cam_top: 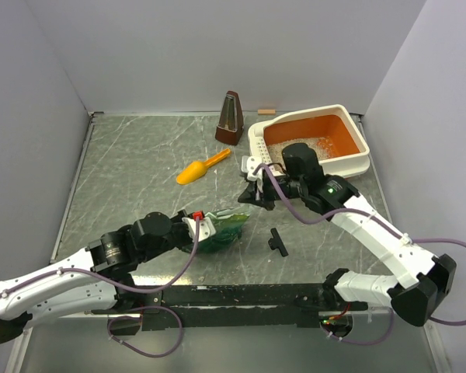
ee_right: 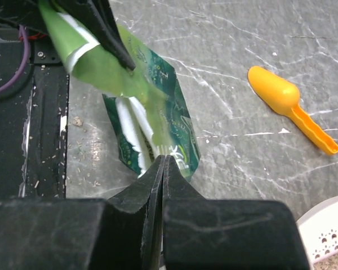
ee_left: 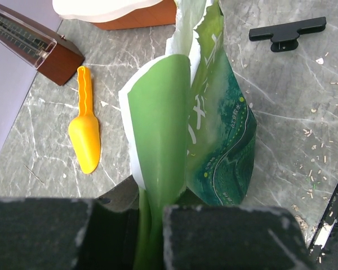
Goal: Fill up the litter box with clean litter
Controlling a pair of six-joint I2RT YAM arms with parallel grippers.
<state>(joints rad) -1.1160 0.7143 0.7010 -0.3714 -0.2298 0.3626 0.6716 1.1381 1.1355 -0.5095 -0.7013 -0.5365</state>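
The litter box (cam_top: 356, 165), cream outside and orange inside, stands at the back right with pale clean litter (cam_top: 289, 147) spread in its left half. Its white rim (ee_right: 327, 229) shows in the right wrist view's corner. A crinkly green bag (cam_top: 227, 228) is held up in front of the left arm. My left gripper (cam_top: 204, 227) is shut on the bag's folded flap (ee_left: 158, 140), which runs down between its fingers (ee_left: 225, 236). My right gripper (ee_right: 164, 162) hovers between bag and litter box, jaws pressed together with nothing in them.
An orange scoop (cam_top: 202, 169) lies mid-table, left of the litter box. A brown metronome (cam_top: 231, 118) and a small wooden block (cam_top: 266, 111) stand by the back wall. A black clip (cam_top: 277, 242) lies right of the bag. Loose granules (ee_left: 321, 152) dot the marble tabletop.
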